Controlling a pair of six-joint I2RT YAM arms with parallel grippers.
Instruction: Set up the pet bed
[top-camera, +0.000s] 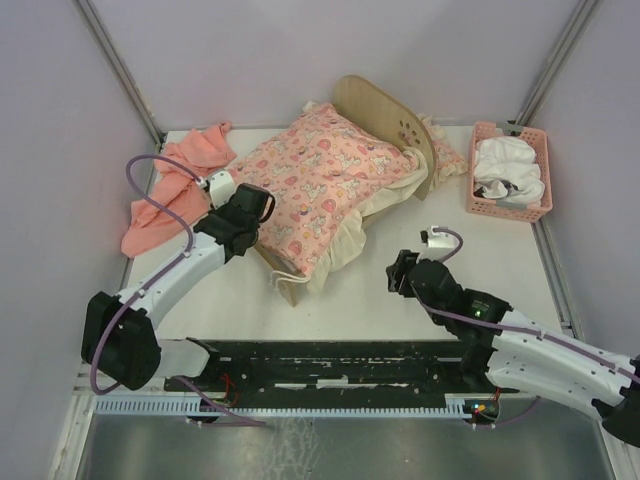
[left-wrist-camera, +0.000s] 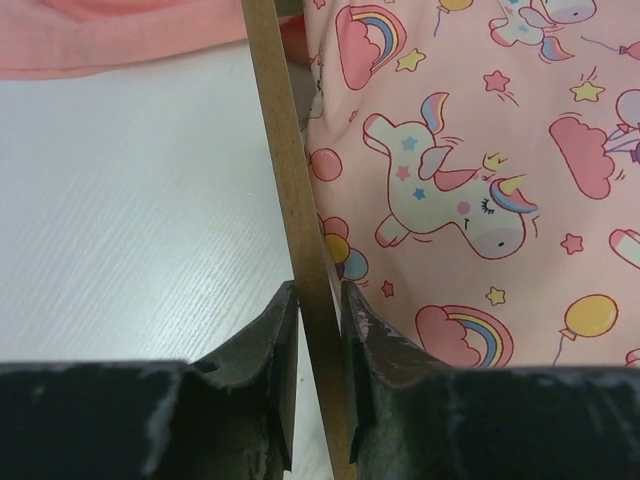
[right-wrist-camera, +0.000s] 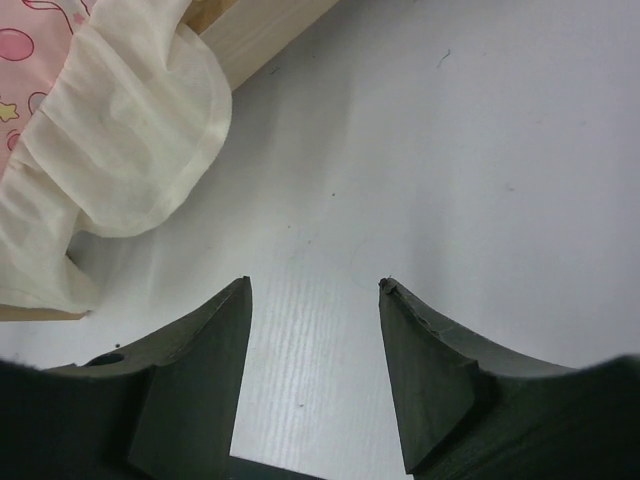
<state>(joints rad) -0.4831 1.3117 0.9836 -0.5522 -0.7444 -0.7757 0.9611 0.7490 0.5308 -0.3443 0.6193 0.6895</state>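
The pet bed stands slantwise mid-table, its rounded light-wood headboard at the far right. A pink unicorn-print cushion with a cream frill covers its base. My left gripper is at the bed's left side. In the left wrist view the left gripper is shut on the thin wooden side rail, with the cushion just to its right. My right gripper hovers over bare table to the right of the bed's near end. In the right wrist view the right gripper is open and holds nothing, with the frill at upper left.
A salmon-pink cloth lies crumpled at the far left, close to my left arm. A pink plastic basket holding white fabric stands at the far right, by the headboard. The table's side edges run close to both.
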